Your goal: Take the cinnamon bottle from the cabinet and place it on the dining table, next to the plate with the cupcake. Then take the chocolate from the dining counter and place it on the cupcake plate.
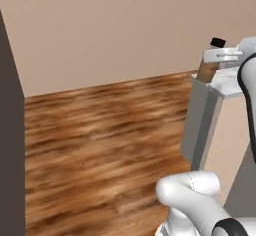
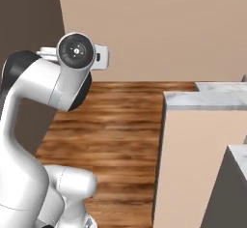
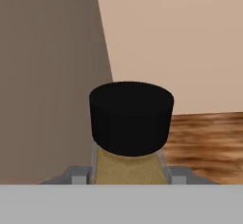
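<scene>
My gripper (image 1: 216, 56) is shut on the cinnamon bottle (image 1: 207, 70), a slim amber-brown bottle with a black cap, held upright high at the right. It hangs over the wooden floor, short of the white marble dining table (image 1: 227, 84). In the hand view the bottle's black cap (image 3: 131, 118) stands close in front, with the tan body below it between the two fingers (image 3: 76, 175). In the right base view the marble dining table (image 2: 212, 99) lies to the right, and my own arm hides the bottle. The cabinet, plate, cupcake and chocolate are out of view.
A wide wooden floor (image 1: 105, 140) lies ahead, bounded by a beige wall (image 1: 110, 30). A tall dark panel (image 1: 10, 140) stands at the far left. The table's grey and beige side (image 2: 193, 164) rises at the right.
</scene>
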Tool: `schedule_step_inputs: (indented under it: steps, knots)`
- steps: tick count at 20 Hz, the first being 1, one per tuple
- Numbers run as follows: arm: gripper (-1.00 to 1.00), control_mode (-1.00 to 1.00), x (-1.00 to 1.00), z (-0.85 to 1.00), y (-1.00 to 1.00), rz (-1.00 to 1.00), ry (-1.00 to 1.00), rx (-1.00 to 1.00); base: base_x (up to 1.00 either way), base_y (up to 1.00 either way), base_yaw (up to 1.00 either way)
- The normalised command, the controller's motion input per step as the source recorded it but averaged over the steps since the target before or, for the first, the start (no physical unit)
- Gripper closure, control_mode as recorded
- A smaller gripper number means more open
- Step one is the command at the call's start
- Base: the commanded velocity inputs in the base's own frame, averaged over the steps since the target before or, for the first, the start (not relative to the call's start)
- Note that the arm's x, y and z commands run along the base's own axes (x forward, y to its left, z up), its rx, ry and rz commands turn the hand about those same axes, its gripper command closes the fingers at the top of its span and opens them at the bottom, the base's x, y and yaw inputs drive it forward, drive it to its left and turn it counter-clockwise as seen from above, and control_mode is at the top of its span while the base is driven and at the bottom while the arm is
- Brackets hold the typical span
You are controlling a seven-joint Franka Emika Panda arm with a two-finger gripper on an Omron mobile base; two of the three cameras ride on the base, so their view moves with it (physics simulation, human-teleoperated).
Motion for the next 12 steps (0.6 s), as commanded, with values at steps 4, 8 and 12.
schedule_step_inputs:
  steps: [4, 8, 12]
  knots:
    - [1.0, 1.0, 0.0, 0.0, 0.0, 0.0, 0.0, 0.0, 1.0, 0.68, -0.36]
    - [1.0, 1.0, 0.0, 0.0, 0.0, 0.0, 0.0, 0.0, 1.0, 0.82, -0.45]
    - [1.0, 1.0, 0.0, 0.0, 0.0, 0.0, 0.0, 0.0, 1.0, 0.8, -0.49]
